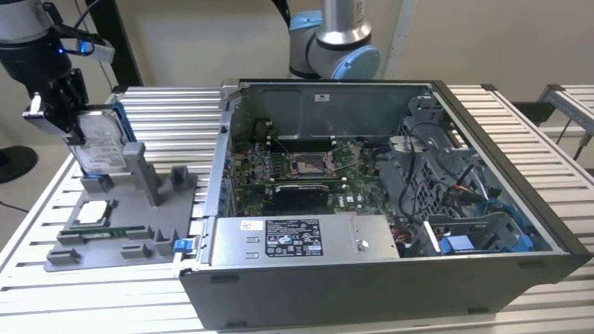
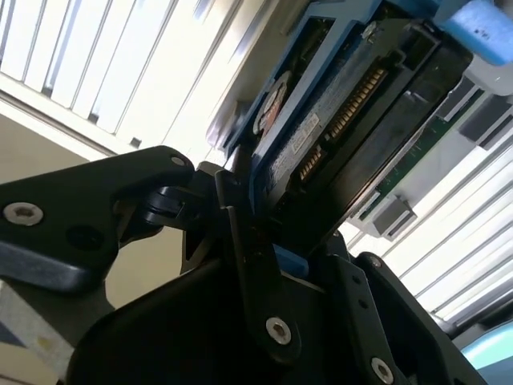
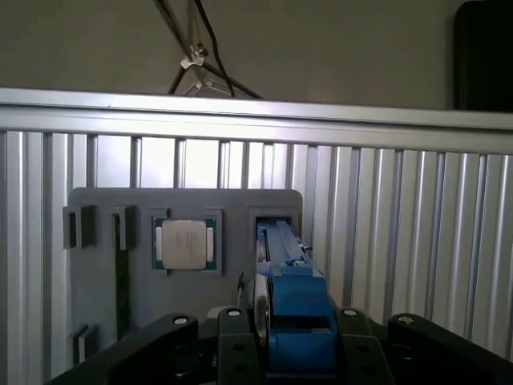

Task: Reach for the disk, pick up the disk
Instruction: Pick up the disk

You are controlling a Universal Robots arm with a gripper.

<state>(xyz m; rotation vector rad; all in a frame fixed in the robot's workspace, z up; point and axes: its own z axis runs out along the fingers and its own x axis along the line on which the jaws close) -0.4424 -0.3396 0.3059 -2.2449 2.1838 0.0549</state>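
The disk (image 1: pixel 100 141) stands upright on edge in a slot of the grey holder (image 1: pixel 139 202) at the exterior view's left, its silver face and blue rails showing. My gripper (image 1: pixel 67 104) comes down on its upper end. In both wrist views the black fingers (image 3: pixel 232 325) press on either side of the disk (image 3: pixel 292 289), shut on its blue-railed edge. The second wrist view shows the disk's (image 2: pixel 337 120) underside and connector close up between the fingers (image 2: pixel 240 233). Its lower end still sits in the holder's slot.
A small square silver chip (image 1: pixel 93 212) lies on the grey holder beside the disk's slot. An open computer case (image 1: pixel 371 278) with a grey labelled metal box (image 1: pixel 297 240) stands to the exterior view's right of the holder. All rests on a ribbed metal table (image 1: pixel 167 111).
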